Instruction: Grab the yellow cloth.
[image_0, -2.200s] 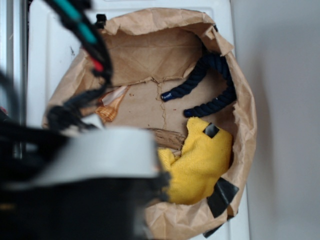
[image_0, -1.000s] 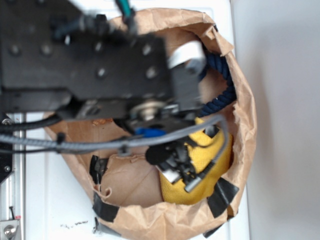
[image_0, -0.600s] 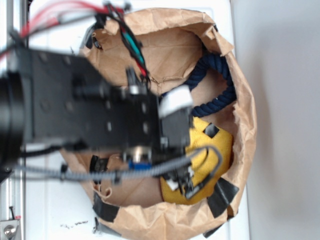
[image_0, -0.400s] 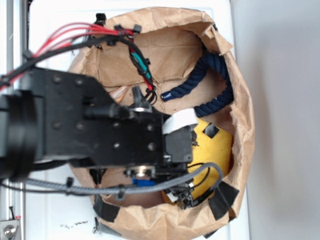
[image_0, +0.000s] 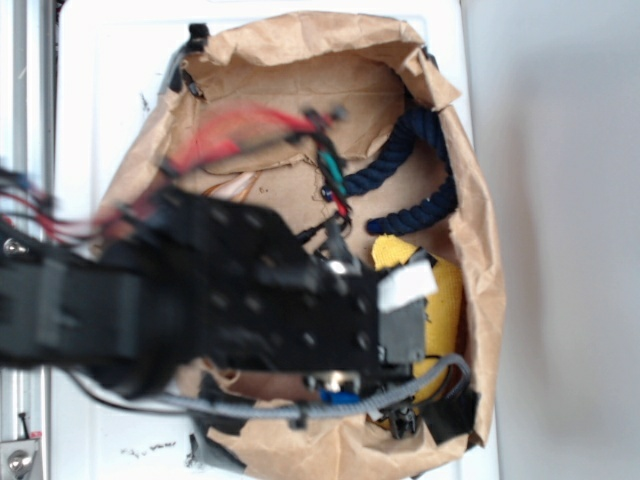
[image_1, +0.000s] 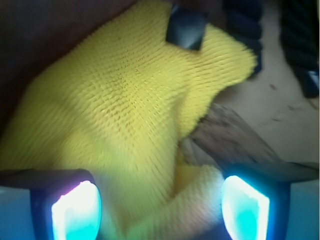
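Observation:
The yellow cloth (image_1: 125, 110) fills most of the wrist view, crumpled, with a black tape square (image_1: 186, 27) near its top. In the exterior view only a strip of the yellow cloth (image_0: 448, 290) shows right of the arm, inside the brown paper bag (image_0: 480, 250). My gripper (image_1: 160, 210) is open, its two lit fingertips wide apart on either side of a fold of the cloth, close above it. In the exterior view the arm hides the gripper's jaws.
A dark navy rope (image_0: 410, 175) curls in the bag's upper right and shows in the wrist view (image_1: 300, 40). A brown, wood-like piece (image_1: 230, 140) lies right of the cloth. The bag's crumpled walls ring the space. Black tape (image_0: 455, 415) sits at the lower rim.
The arm has swung down and right across the bag and now covers most of the yellow cloth, which lay in plain view 2.2 s ago.

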